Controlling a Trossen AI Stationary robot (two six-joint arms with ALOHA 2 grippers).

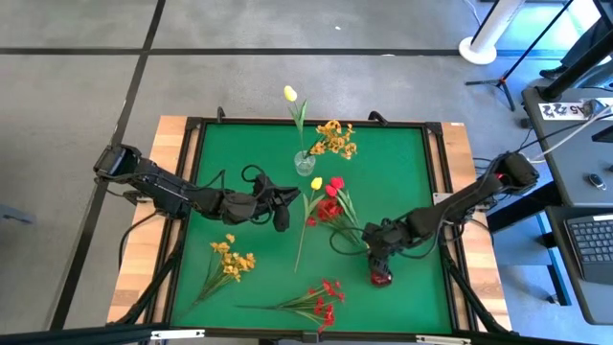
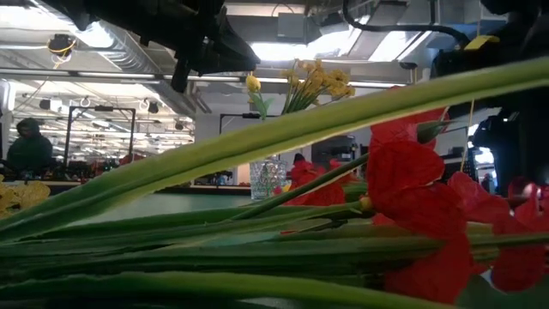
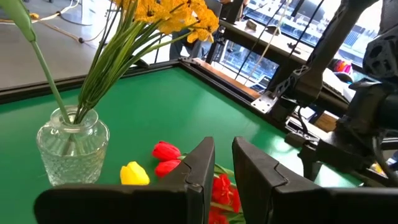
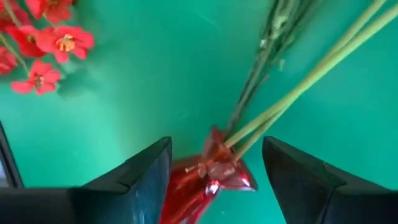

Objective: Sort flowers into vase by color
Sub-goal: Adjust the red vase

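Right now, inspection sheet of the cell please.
Surface: green mat, framed, no spills seen.
Job's things: glass vase holds yellow tulip and yellow spray; red tulips, loose yellow sprig, red spray lie on mat.
Clutter: nothing seen.
Tools: left tool narrowly parted, empty, near glass vase; right tool open astride red vessel holding stems.
Cables: black loops by arms.
Surroundings: laptop, stand, distant person.

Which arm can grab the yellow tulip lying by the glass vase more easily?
Probably the left. Its end effector hangs close beside the tulip, empty and slightly open. The right end effector is farther off, straddling the red vase that lies on the mat.
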